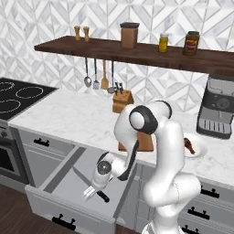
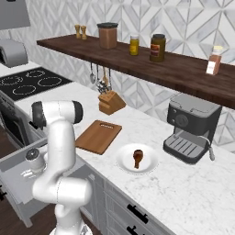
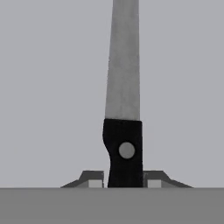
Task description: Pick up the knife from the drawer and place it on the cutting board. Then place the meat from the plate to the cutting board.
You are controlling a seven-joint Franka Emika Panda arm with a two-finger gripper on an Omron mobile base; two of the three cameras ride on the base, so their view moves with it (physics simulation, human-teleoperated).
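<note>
two finger tips of my gripper (image 3: 125, 183) press against either side of the knife's (image 3: 124, 87) black handle, clenched on it. in the hand view its long axis runs straight up the picture, narrow silver blade pointing away from me, handle end nearest my fingers. the knife (image 1: 87, 183) lies flat on the floor of the open drawer (image 1: 59, 176), and from the left base view it runs diagonally, blade toward the back left, handle toward the drawer's front right. up on the surface (image 2: 183, 183), the cutting board (image 2: 98, 136) lies near the plate (image 2: 124, 158), which carries the meat (image 2: 137, 157).
</note>
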